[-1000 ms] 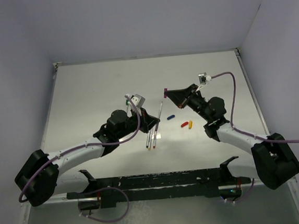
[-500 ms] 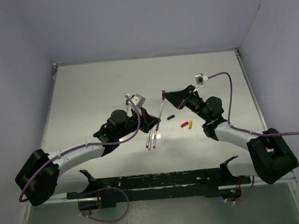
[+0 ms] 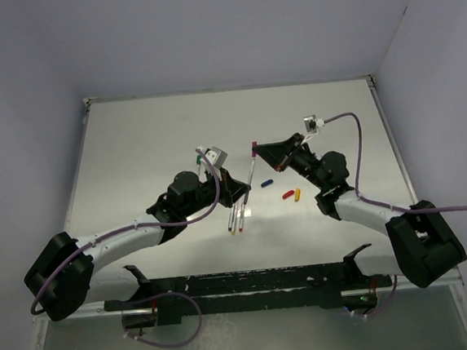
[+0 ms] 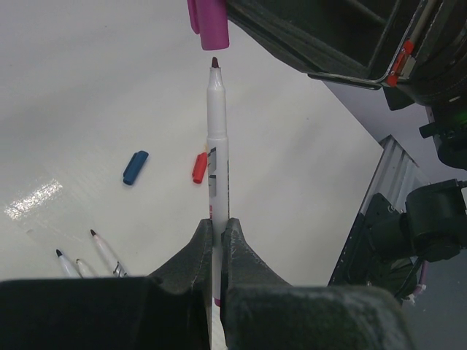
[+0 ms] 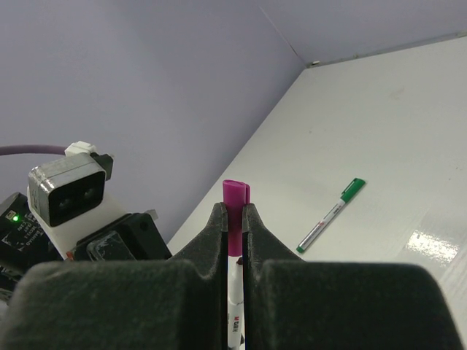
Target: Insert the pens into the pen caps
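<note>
My left gripper (image 4: 217, 222) is shut on a white pen (image 4: 217, 146) with a purple end, held tip-up above the table. My right gripper (image 5: 233, 208) is shut on the purple cap (image 5: 235, 197). In the left wrist view the cap (image 4: 210, 22) hangs just above the pen's dark tip, a small gap apart. From above, the pen (image 3: 252, 169) slants from my left gripper (image 3: 247, 188) to my right gripper (image 3: 257, 150). Blue (image 3: 268, 181), red (image 3: 286, 194) and yellow (image 3: 297, 193) caps lie on the table. Three uncapped pens (image 3: 236, 217) lie beside my left gripper.
A pen with a green cap on it (image 5: 332, 215) lies on the table behind the left arm, its green end showing from above (image 3: 197, 155). The blue cap (image 4: 135, 167) and red cap (image 4: 199, 167) lie below the held pen. Walls enclose the table at the back and sides.
My right gripper has moved slightly left with the purple cap, bringing it closer to the pen tip. The left arm has hardly moved.
</note>
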